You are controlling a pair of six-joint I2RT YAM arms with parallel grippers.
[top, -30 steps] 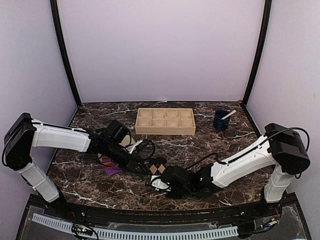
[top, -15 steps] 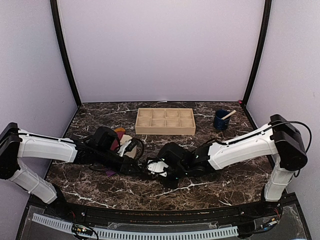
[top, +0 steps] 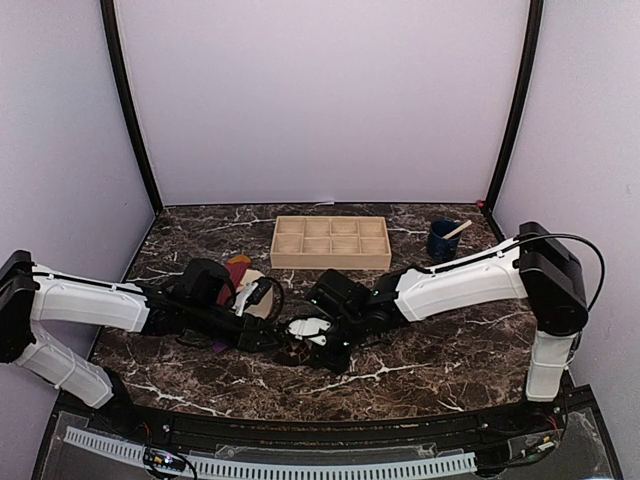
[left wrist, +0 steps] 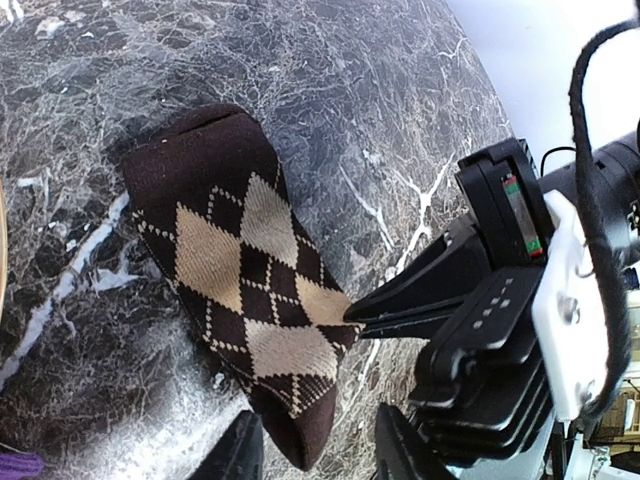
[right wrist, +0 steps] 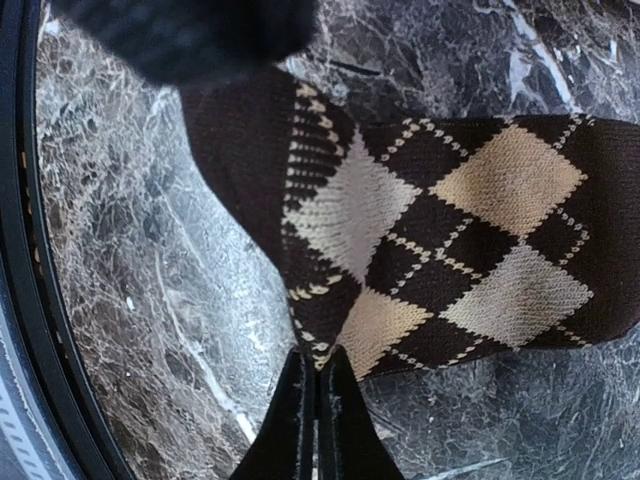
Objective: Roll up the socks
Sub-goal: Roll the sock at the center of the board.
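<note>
Lying on the marbled surface [left wrist: 400,120], the argyle sock [left wrist: 240,270] is partly folded: the end by the left fingers is bent up and over. From overhead it's at roughly 6 o'clock of the wooden tray [top: 330,242], right between the two arms. The right fingers [right wrist: 295,420] come in from its 3 o'clock side, squeezed together with the tips on the long edge, and they look like they're nipping a bit of fabric. The left fingers [left wrist: 238,455] are at its 9 o'clock end, spread apart with the sock's end between them, not clamped on anything. The purple sock [left wrist: 12,467] peeks out further toward 9 o'clock. I'd call this the start of the first roll. Next, the left needs to close on that end and turn it over further, while the right pins the rest so it doesn't skid.
</note>
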